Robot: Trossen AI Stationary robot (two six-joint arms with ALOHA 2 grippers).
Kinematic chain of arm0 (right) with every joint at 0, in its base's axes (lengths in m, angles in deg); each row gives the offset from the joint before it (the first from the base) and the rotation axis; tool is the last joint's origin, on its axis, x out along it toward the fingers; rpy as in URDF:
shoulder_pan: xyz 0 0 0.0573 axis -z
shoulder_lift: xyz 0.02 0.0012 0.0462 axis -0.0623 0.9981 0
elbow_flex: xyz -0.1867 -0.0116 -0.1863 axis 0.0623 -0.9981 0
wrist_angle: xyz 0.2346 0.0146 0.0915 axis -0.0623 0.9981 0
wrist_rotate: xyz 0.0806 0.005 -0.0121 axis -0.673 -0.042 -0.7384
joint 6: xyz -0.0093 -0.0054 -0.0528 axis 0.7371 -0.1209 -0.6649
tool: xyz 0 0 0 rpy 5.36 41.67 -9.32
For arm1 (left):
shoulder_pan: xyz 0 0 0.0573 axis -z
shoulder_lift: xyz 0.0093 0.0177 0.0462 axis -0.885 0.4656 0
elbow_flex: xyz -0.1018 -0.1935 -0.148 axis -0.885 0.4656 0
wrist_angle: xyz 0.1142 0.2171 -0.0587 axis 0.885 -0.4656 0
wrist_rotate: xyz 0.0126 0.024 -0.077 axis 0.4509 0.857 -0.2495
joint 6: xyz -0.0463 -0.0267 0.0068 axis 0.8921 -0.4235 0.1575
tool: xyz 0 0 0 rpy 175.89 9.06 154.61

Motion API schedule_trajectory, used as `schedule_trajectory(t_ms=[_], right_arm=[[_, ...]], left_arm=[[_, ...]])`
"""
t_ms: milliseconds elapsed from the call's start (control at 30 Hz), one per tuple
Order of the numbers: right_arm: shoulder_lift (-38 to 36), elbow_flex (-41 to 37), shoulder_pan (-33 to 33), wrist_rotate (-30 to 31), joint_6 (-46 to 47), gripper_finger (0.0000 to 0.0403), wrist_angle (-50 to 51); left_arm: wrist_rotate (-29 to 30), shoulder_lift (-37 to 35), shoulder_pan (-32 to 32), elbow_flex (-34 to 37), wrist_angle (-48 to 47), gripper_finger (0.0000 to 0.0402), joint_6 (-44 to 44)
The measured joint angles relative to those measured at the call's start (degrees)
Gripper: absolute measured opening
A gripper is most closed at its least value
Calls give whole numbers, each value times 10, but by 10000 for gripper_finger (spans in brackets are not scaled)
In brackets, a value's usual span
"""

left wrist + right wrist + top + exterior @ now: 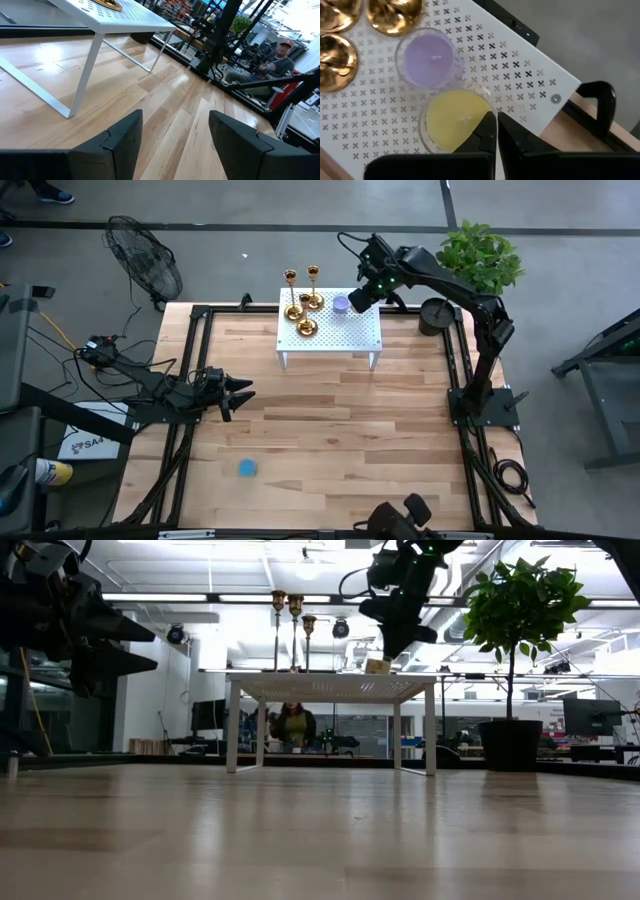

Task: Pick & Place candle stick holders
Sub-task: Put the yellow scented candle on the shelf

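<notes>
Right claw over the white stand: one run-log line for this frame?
right claw: shut, above yellow candle | left claw: open, idle over table | candle stick holders: three on white stand | purple candle: beside yellow

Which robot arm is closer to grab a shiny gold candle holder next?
The right. Its hand hangs over the white table, right beside the gold candle holders. The left hand waits open, low over the wood, farther away.

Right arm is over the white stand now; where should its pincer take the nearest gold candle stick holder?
Judging from the high and low views, grip the nearest candle stick holder by its thin upright stem, midway up, coming level from the right pincer's side. The flared base is too wide and the cup small. The purple disc sits in between, and the other holders crowd behind it.
</notes>
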State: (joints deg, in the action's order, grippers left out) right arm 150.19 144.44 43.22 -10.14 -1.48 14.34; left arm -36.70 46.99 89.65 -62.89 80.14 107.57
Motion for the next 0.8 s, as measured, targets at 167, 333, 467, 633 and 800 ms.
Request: schedule_trajectory(t_ms=[167, 333, 467, 633, 800], right_arm=[[0, 0, -3, 16, 24, 0, 12], [0, 0, -4, 16, 51, 0, 16], [4, 0, -8, 17, 56, 0, 15], [5, 0, -9, 18, 57, 0, 13], [5, 0, -8, 25, 57, 0, 13]], left_arm=[[0, 0, 0, 0, 0, 225, 0], [0, 0, 0, 0, 0, 225, 0], [0, 0, 0, 0, 0, 225, 0], [0, 0, 0, 0, 0, 225, 0], [0, 0, 0, 0, 0, 225, 0]])
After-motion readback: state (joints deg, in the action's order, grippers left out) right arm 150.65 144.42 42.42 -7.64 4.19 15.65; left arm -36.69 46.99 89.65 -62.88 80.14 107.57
